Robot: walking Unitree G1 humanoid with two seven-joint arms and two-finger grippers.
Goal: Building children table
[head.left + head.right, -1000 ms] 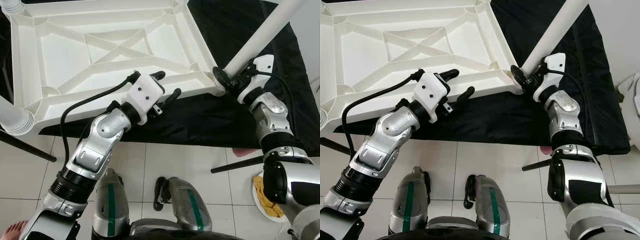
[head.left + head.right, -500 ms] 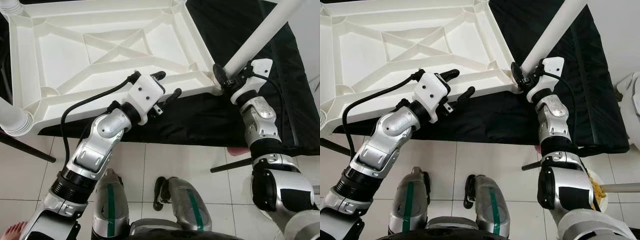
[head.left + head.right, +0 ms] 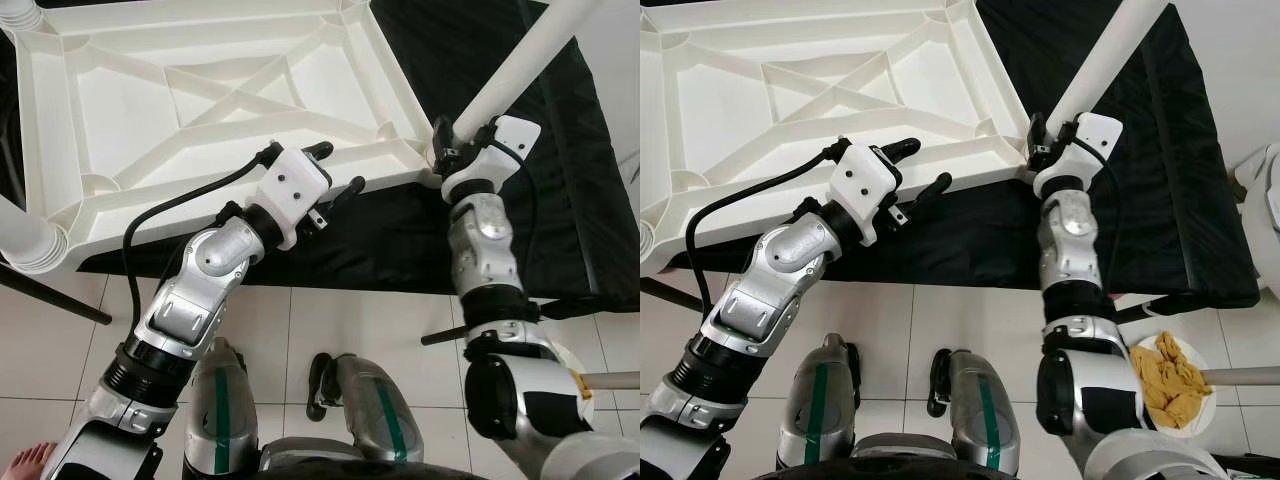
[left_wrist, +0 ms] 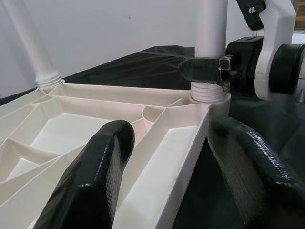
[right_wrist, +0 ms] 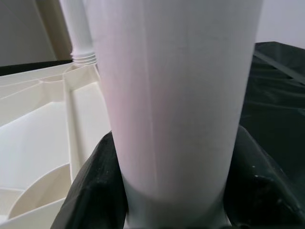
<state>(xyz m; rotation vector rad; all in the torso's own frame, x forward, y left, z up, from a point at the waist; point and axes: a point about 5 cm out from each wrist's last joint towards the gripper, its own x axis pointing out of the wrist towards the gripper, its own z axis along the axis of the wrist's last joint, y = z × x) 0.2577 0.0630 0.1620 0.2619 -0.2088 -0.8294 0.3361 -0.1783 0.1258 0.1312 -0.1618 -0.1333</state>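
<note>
The white plastic table top (image 3: 120, 110) lies upside down on a black cloth (image 3: 470, 50). My left gripper (image 3: 338, 167) is open, one finger on each side of the near rim (image 4: 181, 157). My right gripper (image 3: 450, 150) is shut on a white tube leg (image 3: 510, 75) just above the near right corner socket (image 4: 209, 90). The leg (image 5: 171, 95) stands in that socket and leans away to the right. Another leg (image 3: 25, 235) stands at the near left corner, and one more (image 4: 31, 43) at a far corner.
A white plate (image 3: 1170, 375) with yellow stuff sits on the tiled floor at the lower right. Thin black rods (image 3: 50, 295) cross the floor on both sides. A person's bare foot (image 3: 25, 462) shows at the bottom left. My own feet (image 3: 330, 385) are below.
My right forearm and elbow have swung left toward my body while the gripper stays on the leg at the corner socket. The left arm has not moved.
</note>
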